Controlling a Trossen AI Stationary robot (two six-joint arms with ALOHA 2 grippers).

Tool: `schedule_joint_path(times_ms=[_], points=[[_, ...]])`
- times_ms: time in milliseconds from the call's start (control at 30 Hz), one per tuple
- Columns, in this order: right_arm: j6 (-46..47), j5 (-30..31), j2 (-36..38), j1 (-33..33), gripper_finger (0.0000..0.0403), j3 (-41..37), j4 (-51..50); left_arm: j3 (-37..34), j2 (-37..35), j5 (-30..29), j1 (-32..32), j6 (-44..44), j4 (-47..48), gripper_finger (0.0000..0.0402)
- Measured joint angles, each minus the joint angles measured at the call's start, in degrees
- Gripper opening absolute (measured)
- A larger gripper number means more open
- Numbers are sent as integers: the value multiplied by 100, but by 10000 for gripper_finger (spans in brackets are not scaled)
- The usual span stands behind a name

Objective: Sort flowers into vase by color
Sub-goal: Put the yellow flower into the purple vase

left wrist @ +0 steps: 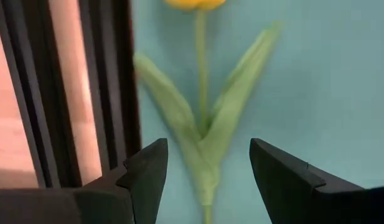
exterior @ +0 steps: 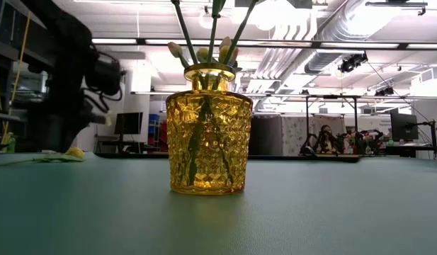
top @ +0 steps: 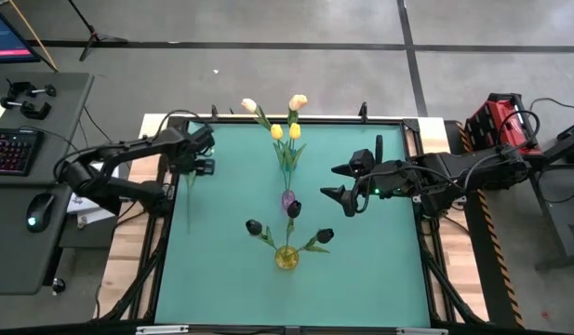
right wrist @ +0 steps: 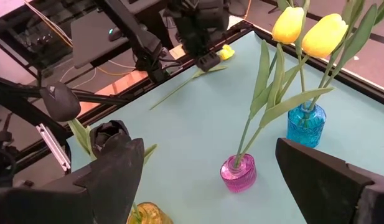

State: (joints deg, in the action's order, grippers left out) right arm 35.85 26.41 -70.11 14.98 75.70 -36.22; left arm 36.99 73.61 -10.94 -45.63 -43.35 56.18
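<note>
A yellow flower [left wrist: 204, 124] lies flat on the teal table close to its left edge, with its bud [right wrist: 226, 53] toward the far side. My left gripper [left wrist: 207, 180] points down over it, open, one finger on each side of the stem where the leaves join, touching nothing. It also shows in the high view [top: 201, 164]. My right gripper [top: 347, 186] hangs open above the table's right half. An amber vase [exterior: 209, 149] near the front holds dark flowers [top: 255, 226]. A pink vase [right wrist: 238, 172] and a blue vase [right wrist: 305, 124] stand behind it, with yellow flowers [right wrist: 322, 34] above them.
The table's black frame rail [left wrist: 111, 81] runs right beside the lying flower. Peach flowers [top: 249, 105] lean out toward the far edge. A desk with a keyboard [top: 12, 149] and a mouse [top: 35, 212] stands left of the table, and a red case [top: 496, 121] right of it.
</note>
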Motion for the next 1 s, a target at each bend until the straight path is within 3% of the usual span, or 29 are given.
schedule_joint_path(times_ms=[200, 433, 567, 733, 1000], points=[[9, 0, 0, 0, 351, 0, 2, -477, -99, -1, 0, -245, -341, 213], [12, -2, 0, 0, 351, 0, 2, -557, -92, 83, -7, -303, -888, 196], [12, -2, 0, 0, 351, 0, 4, -557, -36, 74, -7, -247, -1023, 142], [194, -6, 0, 0, 351, 0, 4, -557, 21, 129, 12, -132, -1152, 17], [292, -95, 0, 47, 351, 0, 19, -450, -795, 229, 543, -84, -1992, 3]])
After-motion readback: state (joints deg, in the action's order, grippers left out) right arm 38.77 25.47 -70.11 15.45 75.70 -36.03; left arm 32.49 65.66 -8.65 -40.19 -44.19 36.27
